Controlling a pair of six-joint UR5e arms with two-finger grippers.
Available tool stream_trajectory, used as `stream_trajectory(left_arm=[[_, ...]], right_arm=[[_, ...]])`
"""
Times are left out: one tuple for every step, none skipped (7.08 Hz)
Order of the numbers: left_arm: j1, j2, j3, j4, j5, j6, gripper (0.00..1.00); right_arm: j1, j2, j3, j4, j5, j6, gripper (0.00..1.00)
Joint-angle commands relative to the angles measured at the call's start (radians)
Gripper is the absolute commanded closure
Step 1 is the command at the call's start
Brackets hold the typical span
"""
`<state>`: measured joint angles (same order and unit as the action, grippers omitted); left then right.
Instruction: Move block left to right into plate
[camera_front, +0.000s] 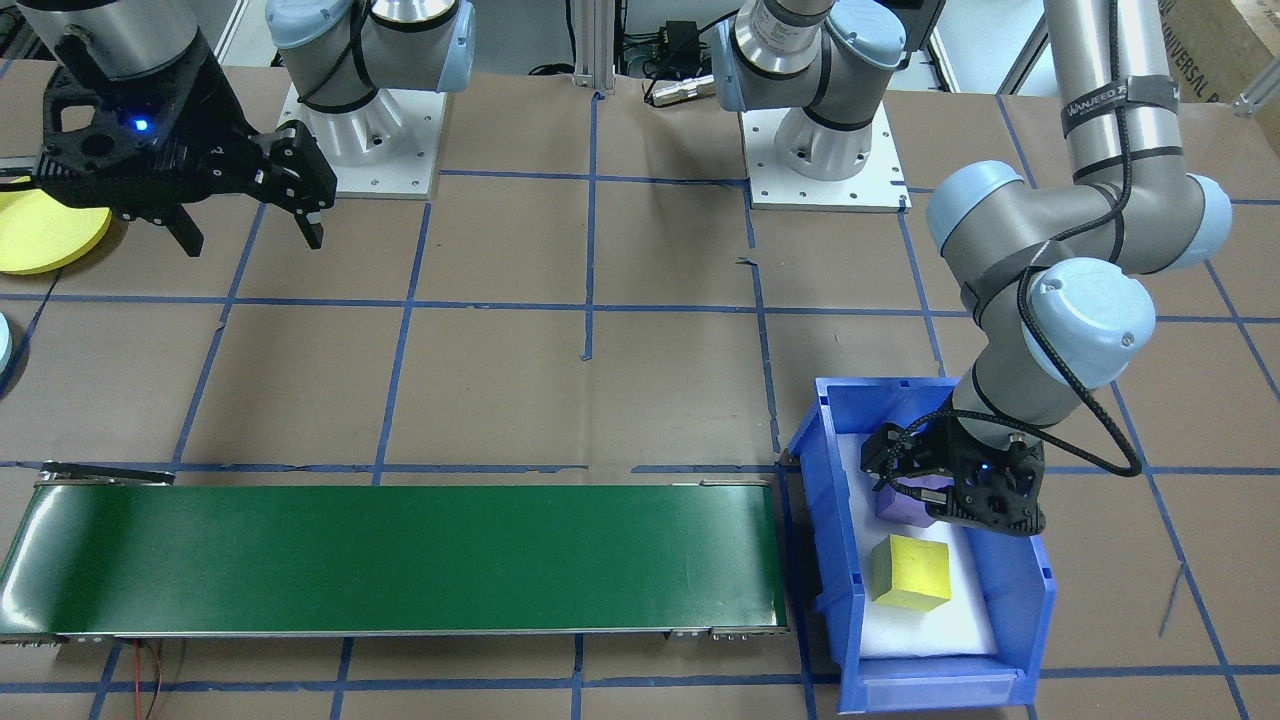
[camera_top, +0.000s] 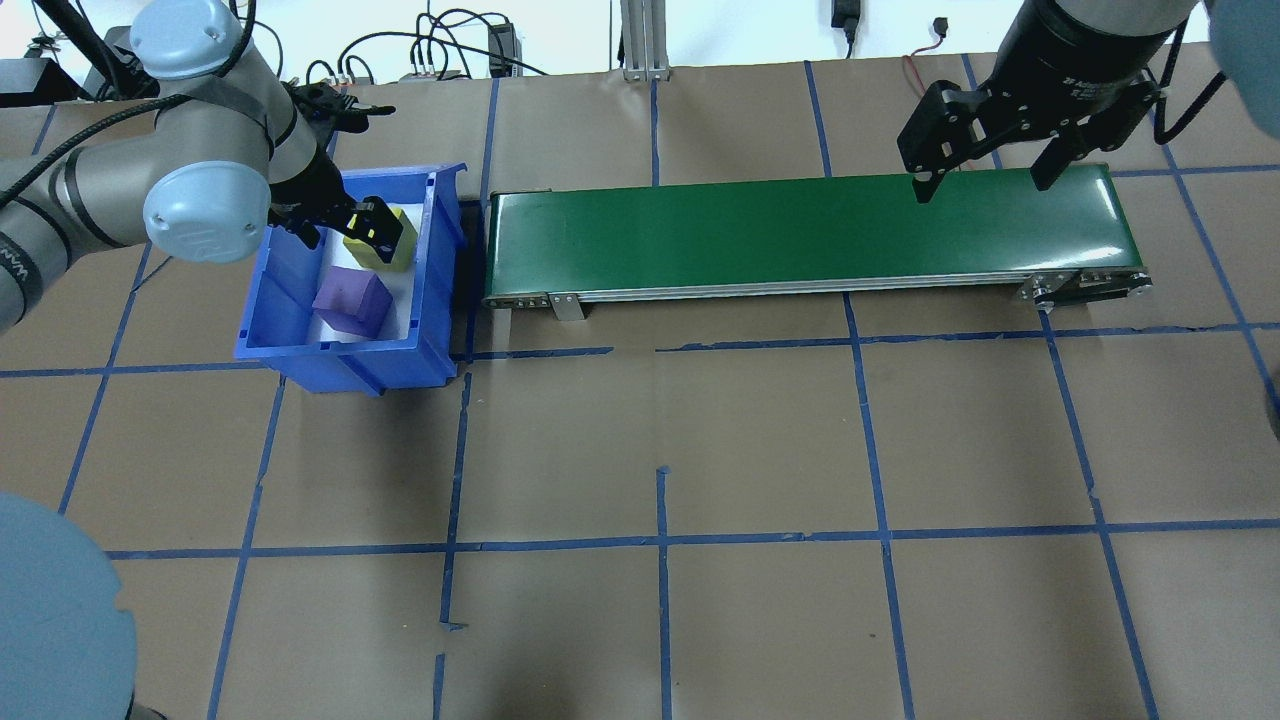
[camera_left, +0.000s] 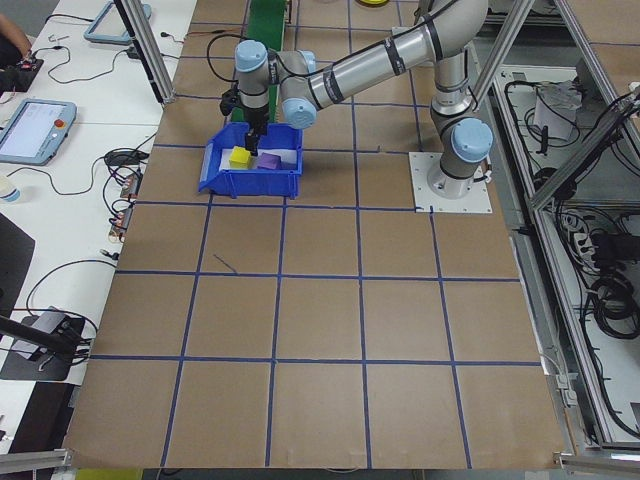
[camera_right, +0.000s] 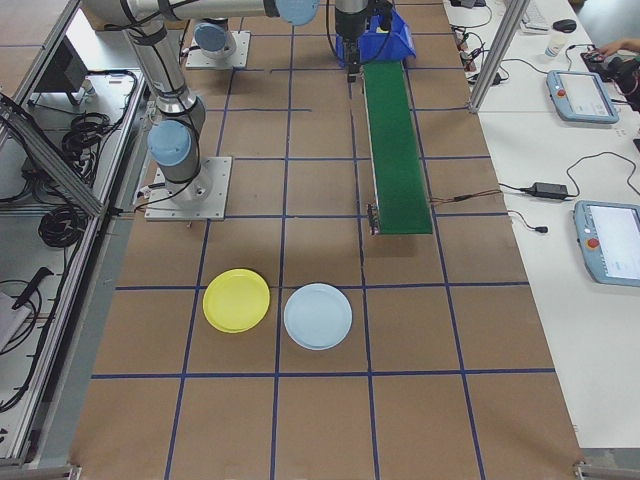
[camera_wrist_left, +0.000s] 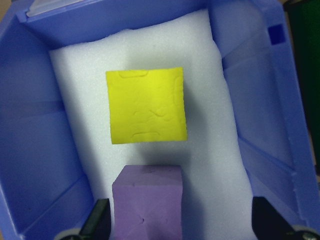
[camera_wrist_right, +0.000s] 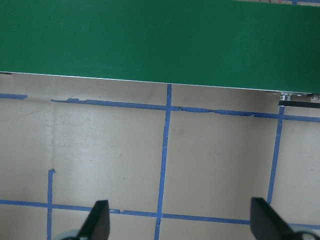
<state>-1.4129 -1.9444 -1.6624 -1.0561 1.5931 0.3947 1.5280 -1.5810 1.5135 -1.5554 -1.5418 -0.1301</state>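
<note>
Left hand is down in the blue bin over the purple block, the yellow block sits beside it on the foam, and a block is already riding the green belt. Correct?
Not quite: the green belt is bare, as the overhead exterior view shows. The rest stands: the left hand is in the blue bin over the purple block, with the yellow block beside it on the foam.

Bin (camera_wrist_left: 30, 150): smooth blue plastic, slight sheen, lined with white foam pad (camera_wrist_left: 210, 150), fine-grained matt. Yellow block (camera_wrist_left: 146, 106) and purple block (camera_wrist_left: 146, 202): matt, foam-like, faint surface creases. Conveyor belt (camera_top: 800, 225): glossy green, metal side rail. Table (camera_top: 660, 440): matt brown paper, blue tape lines
</note>
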Motion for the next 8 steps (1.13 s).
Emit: stream_trajectory(left_arm=[[0.008,-0.022,-0.031,0.016,-0.002,0.013,0.0],[0.008,-0.025,-0.066,0.068,-0.001,0.019,0.0],[0.008,-0.025,-0.091,0.08,0.004,0.027,0.0],[0.008,-0.025,-0.094,0.097,0.007,0.064,0.0],[0.008,-0.025,-0.094,0.097,0.007,0.066,0.0],[0.008,-0.025,-0.094,0.097,0.005,0.066,0.0],[0.008,-0.025,-0.08,0.097,0.007,0.066,0.0],[0.008,-0.012,-0.067,0.099,0.008,0.07,0.0]], right_arm=[[0.0,-0.001,0.001,0.0,0.002,0.001,0.0],[0.0,0.001,0.001,0.0,0.002,0.001,0.0],[0.001,0.001,0.001,0.0,0.003,0.001,0.0],[0.001,-0.001,0.001,0.0,0.002,0.001,0.0],[0.0,0.001,0.001,-0.002,0.002,0.001,0.0],[0.0,-0.001,0.001,0.0,0.002,0.0,0.0],[0.0,0.001,-0.001,-0.002,0.002,0.0,0.0],[0.0,0.001,-0.001,-0.006,0.002,0.0,0.0]])
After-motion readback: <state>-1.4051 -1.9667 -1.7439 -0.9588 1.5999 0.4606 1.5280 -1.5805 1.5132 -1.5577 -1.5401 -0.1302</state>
